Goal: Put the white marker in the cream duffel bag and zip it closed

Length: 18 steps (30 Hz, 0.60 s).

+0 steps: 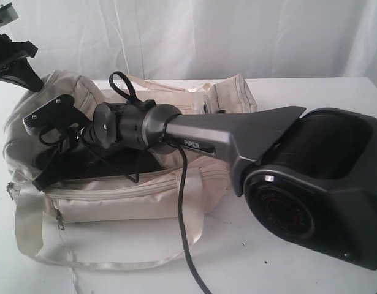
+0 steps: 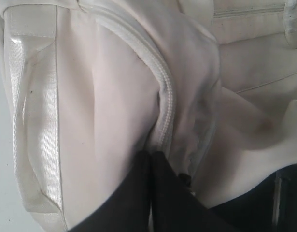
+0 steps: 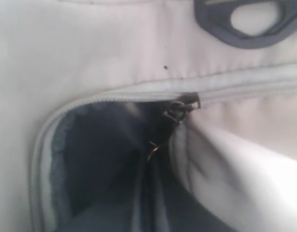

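Pinches cream duffel bag (image 1: 145, 196) fabric beside zip (image 2: 165, 96) with left gripper (image 2: 150, 157), nearly closed; nips zipper pull (image 3: 176, 111) at bag mouth with right gripper (image 3: 149, 162), closed. Shows no white marker; maybe inside bag. Risks pull slipping under skewed tug.

white table (image 1: 323, 95) at bottom, creased white curtain (image 1: 206, 37) across bkgd behind it

Arm (image 1: 237, 138) hides perhaps half the cream duffel bag (image 1: 114, 199).

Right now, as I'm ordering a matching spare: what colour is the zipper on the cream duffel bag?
Pale grey zipper, best seen in the right wrist view.
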Tool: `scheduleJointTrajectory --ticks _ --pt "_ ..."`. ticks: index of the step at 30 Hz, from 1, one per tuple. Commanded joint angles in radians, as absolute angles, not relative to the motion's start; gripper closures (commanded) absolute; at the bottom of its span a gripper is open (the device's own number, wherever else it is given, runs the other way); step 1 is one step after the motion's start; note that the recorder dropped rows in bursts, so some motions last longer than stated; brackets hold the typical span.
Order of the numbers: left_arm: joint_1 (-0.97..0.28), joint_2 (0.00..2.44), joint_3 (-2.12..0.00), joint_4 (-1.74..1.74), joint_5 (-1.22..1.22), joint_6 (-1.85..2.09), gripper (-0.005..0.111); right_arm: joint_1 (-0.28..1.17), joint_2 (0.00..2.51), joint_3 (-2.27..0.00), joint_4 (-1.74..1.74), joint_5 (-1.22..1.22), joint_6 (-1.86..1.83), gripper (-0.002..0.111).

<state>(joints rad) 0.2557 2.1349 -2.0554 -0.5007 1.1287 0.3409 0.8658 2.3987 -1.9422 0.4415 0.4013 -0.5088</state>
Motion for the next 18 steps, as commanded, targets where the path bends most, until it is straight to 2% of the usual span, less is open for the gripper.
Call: scheduleJointTrajectory --ticks 1,18 --pt "0.256 2.138 -2.055 -0.516 1.221 0.336 0.107 0.855 2.351 -1.946 0.428 0.440 -0.501 0.108" --pt "0.256 2.138 -2.055 -0.516 1.221 0.336 0.107 0.855 2.290 -1.946 0.391 0.583 -0.464 0.108"
